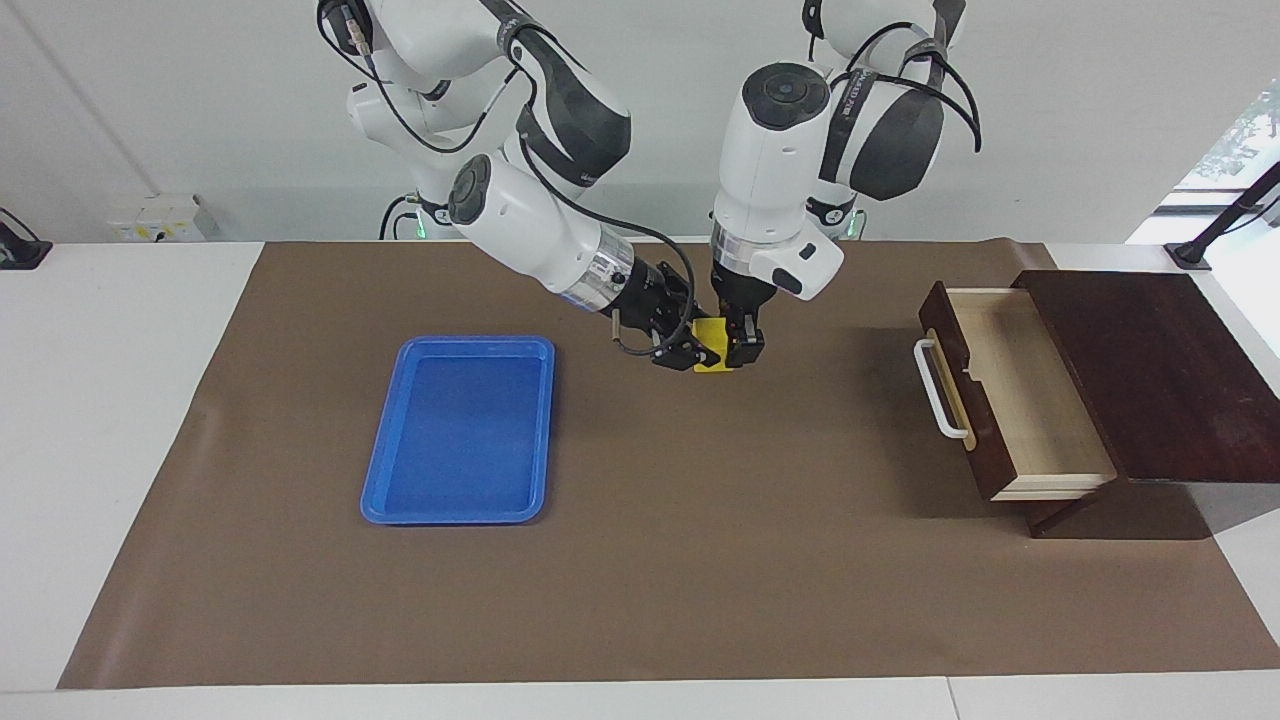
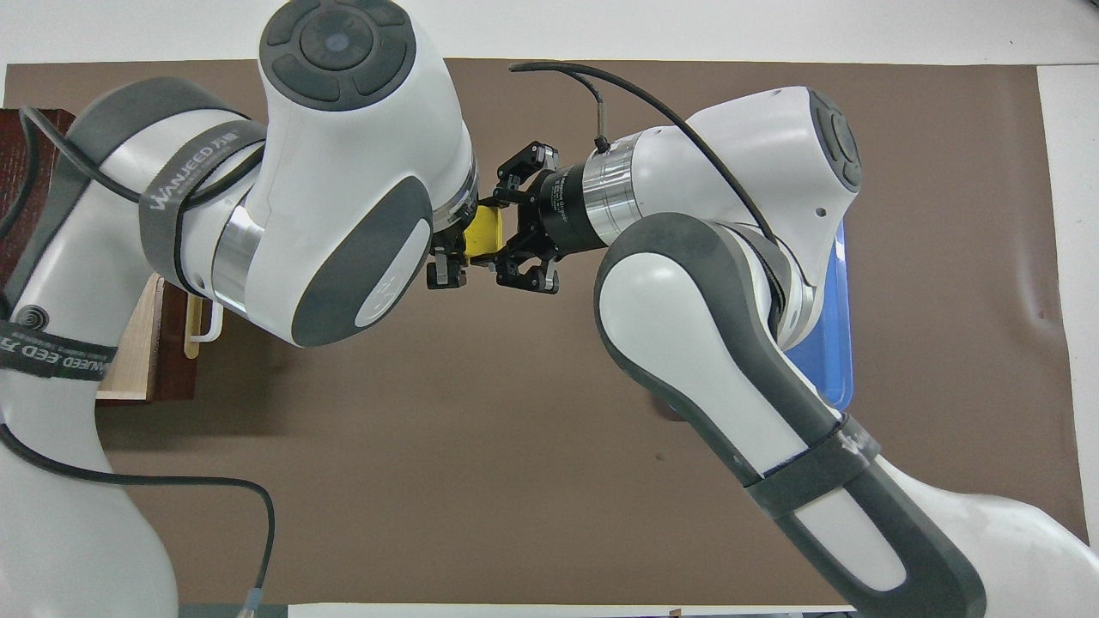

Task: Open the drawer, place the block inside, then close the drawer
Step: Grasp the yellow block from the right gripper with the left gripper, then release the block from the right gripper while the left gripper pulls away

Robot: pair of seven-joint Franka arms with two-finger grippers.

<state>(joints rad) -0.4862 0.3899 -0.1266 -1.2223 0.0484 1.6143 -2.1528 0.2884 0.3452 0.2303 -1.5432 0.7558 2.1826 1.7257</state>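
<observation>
Leave the blue tray (image 1: 476, 343), toward the right arm's end of the desk (image 1: 700, 560), out of this step. Next along, up in the air over the middle of the desk: the right tool (image 1: 690, 350), pinching the block (image 1: 712, 350) from the side. Hold that pinch firm and the wrist steady for the handover. Right against the block, coming straight down from above: the left tool (image 1: 742, 348). Cannot tell whether pressed onto the block or merely around it. Clamp squarely on the free faces, clear of the right tool's tips, and release the right pinch only after a sure clamp. Toward the left arm's end: the drawer (image 1: 1010, 390), pulled open. Carry the block high enough to clear the drawer's front, then lower well inside before letting go.
</observation>
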